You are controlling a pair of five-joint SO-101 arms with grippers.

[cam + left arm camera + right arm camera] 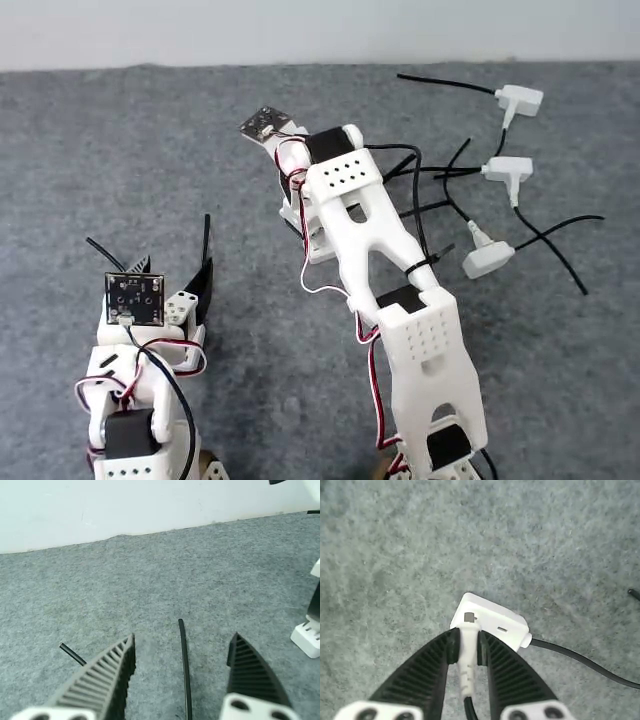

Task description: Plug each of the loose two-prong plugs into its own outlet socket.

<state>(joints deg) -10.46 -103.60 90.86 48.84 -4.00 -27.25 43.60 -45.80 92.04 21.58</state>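
- grey felt-like cloth covers the table (120,150). where does it end?
- at the far side it meets a white wall (300,30). the other edges run out of the high view.
- and the room to move?
- a broad stretch of grey lies between the left arm (135,400) and the wall. the right arm (370,230) reaches across the middle. past it, on the right side, black cables cross one another around three white pieces. the far connector (518,98) is near the wall, the middle connector (508,168) is just beside it, and the near connector (488,258) is closest to the right arm.
- what about the right hand?
- the right hand (467,636) is clamped on a white plug (466,672), a finger on each side of it. the plug's tip touches the white outlet socket (495,620) at one of its slots, and a second slot (501,629) shows beside it. how deep the plug sits i cannot tell.
- and the socket itself?
- it lies flat on the grey, right in front of the fingertips, with its black cord (580,660) trailing away to one side.
- the left hand?
- the left hand (183,637) hangs low over the table with its fingers spread wide, holding nothing. a thin black cable (186,680) lies on the cloth between the fingers, touching neither. another cable end (72,654) lies just outside one finger. the wall stands well ahead of it.
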